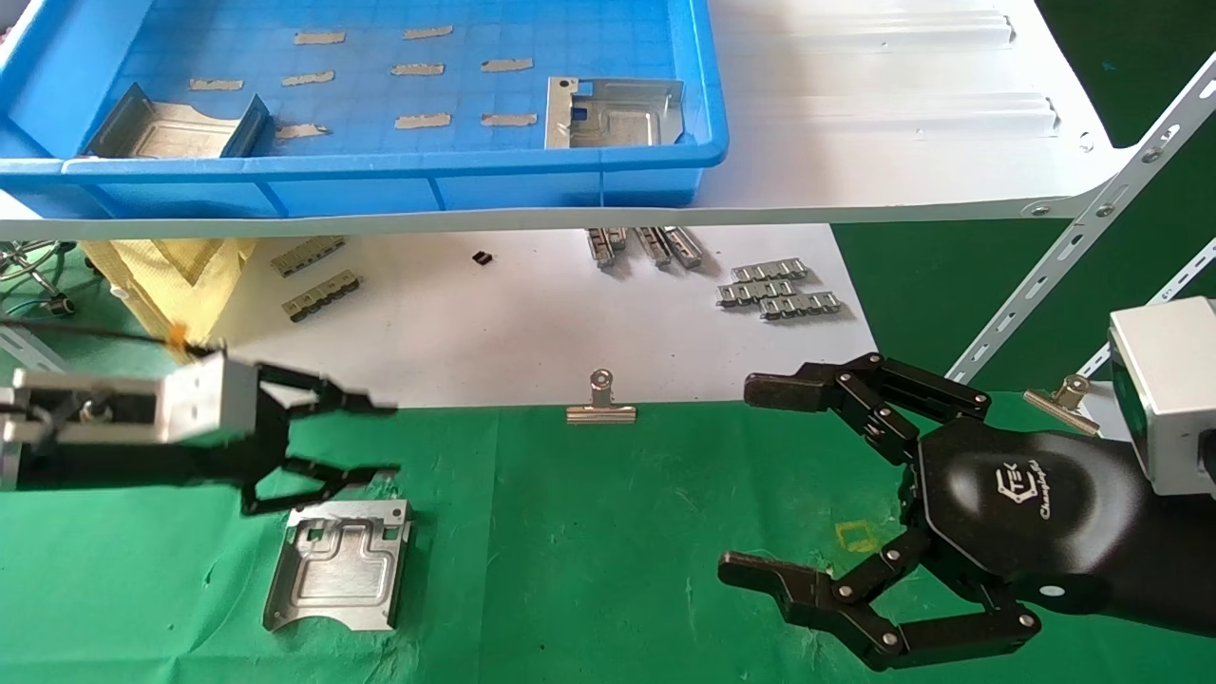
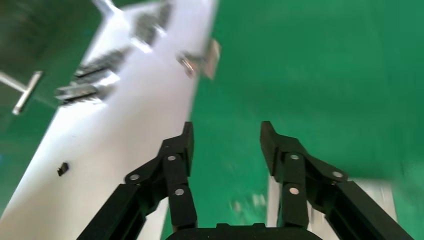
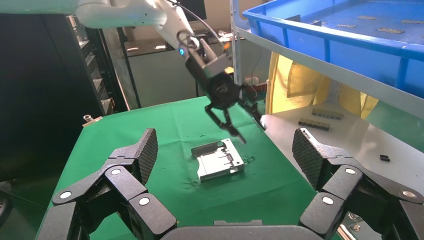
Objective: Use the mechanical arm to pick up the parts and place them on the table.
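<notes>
One silver sheet-metal part [image 1: 337, 560] lies flat on the green cloth table [image 1: 608, 532] at the near left. It also shows in the right wrist view [image 3: 218, 160]. My left gripper [image 1: 389, 439] hovers open and empty just above the part's far edge, and in its own view [image 2: 226, 137] only green cloth shows between the fingers. My right gripper [image 1: 741, 480], a black hand with a white logo, hangs open and empty over the cloth at the right, as its own view [image 3: 225, 150] also shows. Two more parts [image 1: 613, 112] [image 1: 171, 128] lie in the blue tray [image 1: 380, 176].
The tray sits on a white shelf [image 1: 902, 142] above a white board [image 1: 532, 313] that carries grey ridged strips [image 1: 779, 290]. Binder clips [image 1: 600, 404] [image 1: 1062, 397] hold the cloth's far edge. A yellow bag [image 1: 171, 275] sits at the left. A slanted metal brace [image 1: 1073, 247] stands at the right.
</notes>
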